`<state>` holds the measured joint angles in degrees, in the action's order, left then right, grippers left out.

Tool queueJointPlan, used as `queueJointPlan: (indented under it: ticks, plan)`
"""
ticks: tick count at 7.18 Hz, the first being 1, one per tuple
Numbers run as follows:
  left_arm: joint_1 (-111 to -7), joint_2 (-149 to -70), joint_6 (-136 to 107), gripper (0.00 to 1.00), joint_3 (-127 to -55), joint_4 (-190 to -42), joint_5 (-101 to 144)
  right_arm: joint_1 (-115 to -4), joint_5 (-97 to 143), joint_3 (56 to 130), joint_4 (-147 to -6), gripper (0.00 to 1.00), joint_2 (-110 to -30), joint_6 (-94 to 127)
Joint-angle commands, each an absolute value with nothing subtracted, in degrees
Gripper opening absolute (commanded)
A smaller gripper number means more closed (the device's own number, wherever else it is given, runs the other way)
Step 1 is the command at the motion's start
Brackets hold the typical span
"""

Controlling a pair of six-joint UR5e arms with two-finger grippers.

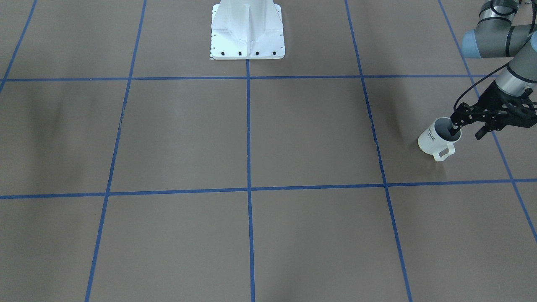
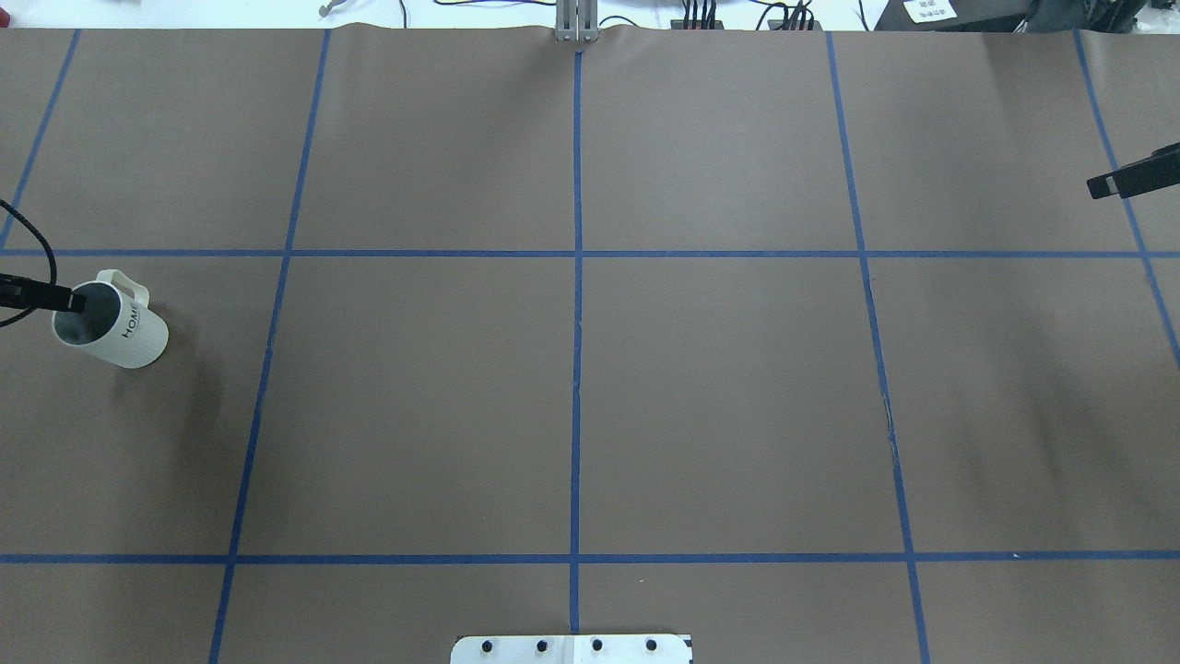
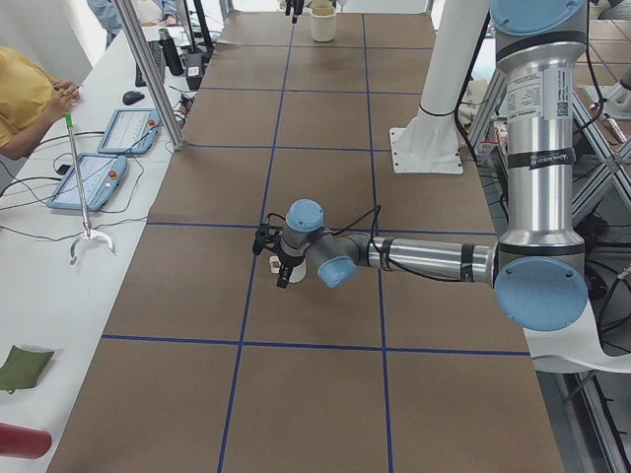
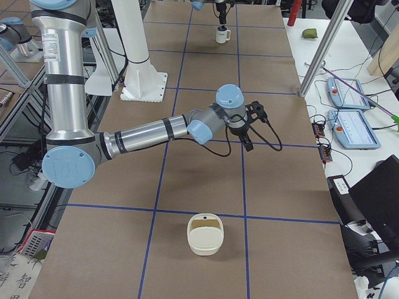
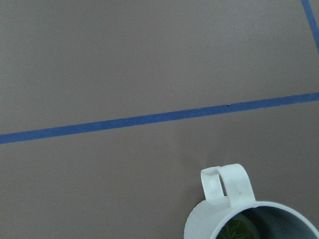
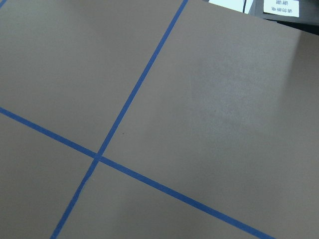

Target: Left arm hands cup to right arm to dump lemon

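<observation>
Evidently early: the small white mug [image 1: 434,141] lettered "HOME" stands on the brown table [image 1: 293,138], far to the robot's left of the white robot pedestal [image 1: 247,33], with something yellow-green [image 5: 235,232] inside. The left gripper [image 1: 466,134] straddles its rim, jaws apart and not yet clamped. The right gripper [image 2: 1132,175] hangs far on the pedestal's other side; its jaws stand wide open. Lift, handover and dump remain.

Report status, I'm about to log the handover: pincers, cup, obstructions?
Left pincer open, straddling cup rim. Right pincer far across, open. Cup upright, not lifted. Cream tub beyond right pincer, off the path.
</observation>
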<state>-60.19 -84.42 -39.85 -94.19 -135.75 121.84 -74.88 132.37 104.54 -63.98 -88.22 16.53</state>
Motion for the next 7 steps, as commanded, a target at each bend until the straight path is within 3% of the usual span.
queueJointPlan:
  ticks: [1,7]
  plan:
    - [-60.03,-84.46,-39.46,0.00,-94.74,-135.88,121.82,-74.88,132.36,104.50,-63.98,1.00,-88.15,16.52]
    - [-62.82,-80.94,-39.37,0.00,-105.71,-131.77,125.41,-74.79,132.28,104.24,-60.75,1.00,-87.28,16.35]
